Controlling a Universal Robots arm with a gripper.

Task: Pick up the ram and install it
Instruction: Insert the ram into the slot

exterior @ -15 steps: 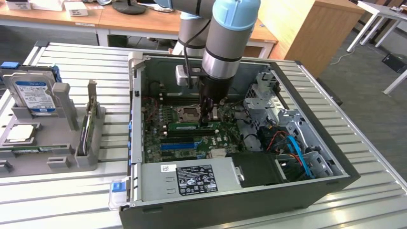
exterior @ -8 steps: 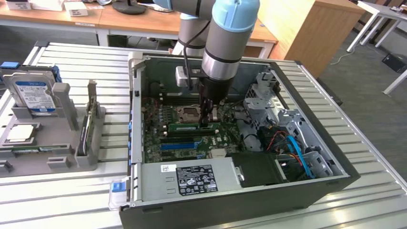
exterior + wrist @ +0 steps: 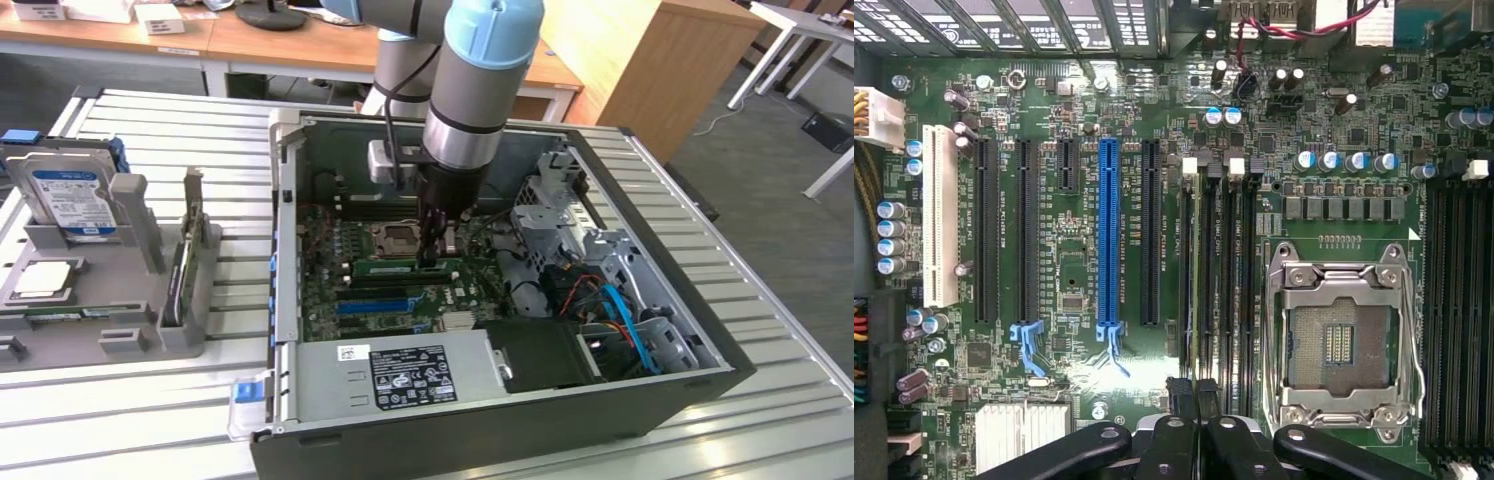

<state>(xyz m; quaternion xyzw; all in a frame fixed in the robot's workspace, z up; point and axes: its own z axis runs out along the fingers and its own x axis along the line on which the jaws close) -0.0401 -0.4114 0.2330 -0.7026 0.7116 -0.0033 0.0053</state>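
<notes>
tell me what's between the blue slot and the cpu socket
In the wrist view: one black expansion slot, then the black memory slots, with the ram in one of them, pinched by the gripper.

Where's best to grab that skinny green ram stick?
Top edge, pinched across its flat faces from straight above. The ram stands on edge at the memory slots, leaving only that edge free; the gripper is shut on it there.

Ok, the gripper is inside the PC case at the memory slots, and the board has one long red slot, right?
Not red: the long slot is blue, as the wrist view shows. The gripper is inside the PC case at the memory slots.
</notes>
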